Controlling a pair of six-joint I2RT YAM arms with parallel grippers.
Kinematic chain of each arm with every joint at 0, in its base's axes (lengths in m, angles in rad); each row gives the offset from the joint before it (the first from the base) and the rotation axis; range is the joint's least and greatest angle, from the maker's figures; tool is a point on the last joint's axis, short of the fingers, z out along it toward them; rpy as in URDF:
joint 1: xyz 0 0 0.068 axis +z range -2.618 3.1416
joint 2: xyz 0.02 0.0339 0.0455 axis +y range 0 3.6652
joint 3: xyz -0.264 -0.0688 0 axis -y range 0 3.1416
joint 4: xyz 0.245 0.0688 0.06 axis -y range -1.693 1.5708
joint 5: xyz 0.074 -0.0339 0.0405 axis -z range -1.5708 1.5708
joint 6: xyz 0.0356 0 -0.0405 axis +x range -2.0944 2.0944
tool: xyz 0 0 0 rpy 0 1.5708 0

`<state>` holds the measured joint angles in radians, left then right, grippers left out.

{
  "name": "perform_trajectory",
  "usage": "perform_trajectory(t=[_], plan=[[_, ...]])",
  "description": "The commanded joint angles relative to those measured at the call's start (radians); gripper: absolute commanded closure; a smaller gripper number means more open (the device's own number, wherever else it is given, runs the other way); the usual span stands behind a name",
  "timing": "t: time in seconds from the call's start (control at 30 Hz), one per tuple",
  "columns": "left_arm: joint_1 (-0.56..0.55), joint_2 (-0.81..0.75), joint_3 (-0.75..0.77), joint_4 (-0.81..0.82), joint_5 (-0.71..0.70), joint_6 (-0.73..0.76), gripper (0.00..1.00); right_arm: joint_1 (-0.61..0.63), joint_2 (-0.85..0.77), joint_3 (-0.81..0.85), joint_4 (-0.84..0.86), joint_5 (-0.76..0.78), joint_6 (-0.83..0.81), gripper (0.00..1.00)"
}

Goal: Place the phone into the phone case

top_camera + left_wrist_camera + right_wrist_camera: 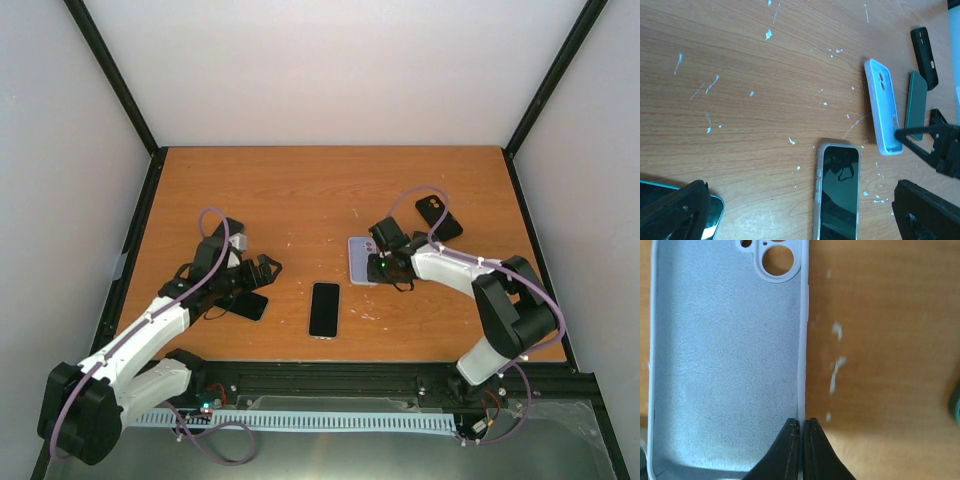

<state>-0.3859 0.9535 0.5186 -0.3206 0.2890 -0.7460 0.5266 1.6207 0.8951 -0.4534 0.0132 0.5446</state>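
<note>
Lying flat and face up near the front middle of the table [300,190], the phone [324,309] has nothing touching it. We pinch the side wall of the light blue phone case [725,355] tight with our right gripper [801,423], likely to move it to the phone. Our left gripper [268,272] hangs wide open near the phone, holding nothing.

Orange-brown wooden tabletop [750,150]: smooth, white-flecked. Pale blue phone case [725,370]: matt, finely grained lining. Black rectangular phone [839,200]: glossy screen, silvery frame.
</note>
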Motion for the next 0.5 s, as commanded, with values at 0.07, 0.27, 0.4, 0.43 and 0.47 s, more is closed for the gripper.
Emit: perform_trajectory(t=[0.07, 0.27, 0.4, 0.43, 0.47], plan=[[0.005, 0.011, 0.003, 0.020, -0.005, 0.010, 0.01, 0.053, -0.102, -0.107, -0.038, 0.003, 0.114, 0.97], [0.005, 0.012, 0.011, 0.026, -0.003, 0.001, 0.01, 0.075, -0.182, -0.155, -0.049, 0.004, 0.166, 0.96], [0.005, 0.014, 0.012, 0.022, 0.002, 0.002, 0.01, 0.075, -0.193, -0.156, -0.059, 0.034, 0.173, 0.88], [0.005, 0.012, 0.012, 0.021, 0.001, 0.002, 0.00, 0.076, -0.193, -0.150, -0.066, 0.044, 0.174, 0.85], [0.005, 0.012, 0.012, 0.018, 0.000, 0.003, 0.01, 0.076, -0.192, -0.144, -0.074, 0.056, 0.173, 0.82]])
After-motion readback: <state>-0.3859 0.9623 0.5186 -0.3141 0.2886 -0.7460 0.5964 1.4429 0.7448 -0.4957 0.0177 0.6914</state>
